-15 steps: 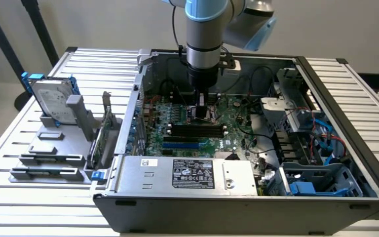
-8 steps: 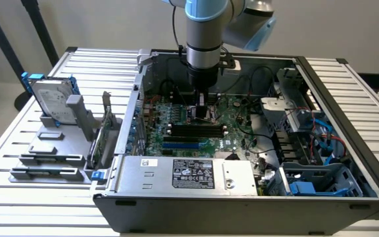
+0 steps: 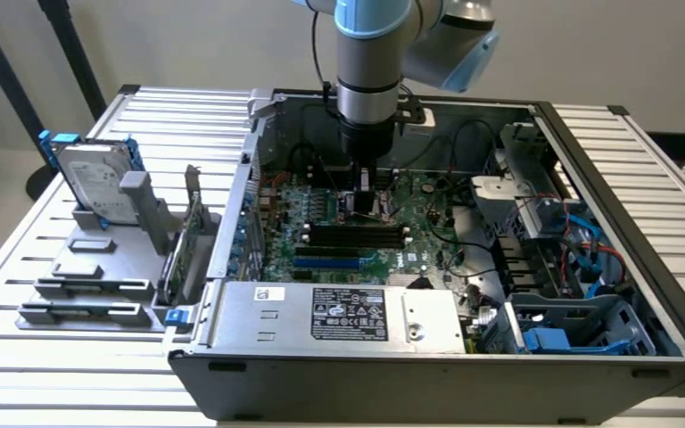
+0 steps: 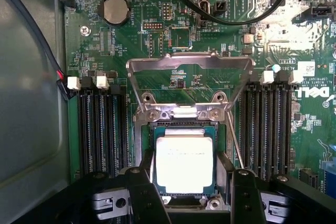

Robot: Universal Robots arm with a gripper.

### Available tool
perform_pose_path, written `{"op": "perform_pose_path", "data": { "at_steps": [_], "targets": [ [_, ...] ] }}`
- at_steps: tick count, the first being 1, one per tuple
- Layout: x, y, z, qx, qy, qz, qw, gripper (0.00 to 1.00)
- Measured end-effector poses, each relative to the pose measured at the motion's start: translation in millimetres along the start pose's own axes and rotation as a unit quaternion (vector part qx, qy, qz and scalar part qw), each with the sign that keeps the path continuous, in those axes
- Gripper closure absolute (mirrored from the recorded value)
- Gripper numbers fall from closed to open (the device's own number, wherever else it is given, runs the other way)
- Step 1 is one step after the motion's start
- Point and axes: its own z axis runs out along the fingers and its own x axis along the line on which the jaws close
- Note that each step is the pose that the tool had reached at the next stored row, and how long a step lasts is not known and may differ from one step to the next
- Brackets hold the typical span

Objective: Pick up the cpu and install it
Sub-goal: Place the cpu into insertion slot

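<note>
The cpu, a small square chip with a shiny silver top, lies flat in its socket on the green motherboard. The socket's metal load plate stands hinged open beyond it. My gripper hangs low right over the socket, and its two black fingers are closed on the chip's two sides, gripping it. In the exterior view the gripper reaches down into the open computer case, just above the motherboard.
Black memory slots flank the socket on both sides, and black cables arc over the board. Outside the case, at the exterior view's left, a silver hard drive in a blue frame and grey plastic blocks stand on the slatted table.
</note>
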Motion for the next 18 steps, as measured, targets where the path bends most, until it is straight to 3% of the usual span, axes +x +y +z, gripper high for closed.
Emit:
{"op": "perform_pose_path", "data": {
  "at_steps": [15, 17, 18],
  "targets": [
    [1.1, 0.1, 1.2, -0.0003, -0.0001, -0.005, 1.0, 0.45],
    [1.3, 0.1, 1.5, -0.0004, 0.0002, -0.005, 1.0, 0.44],
    [1.1, 0.0, 1.3, -0.0003, -0.0002, -0.005, 1.0, 0.37]
  ]
}}
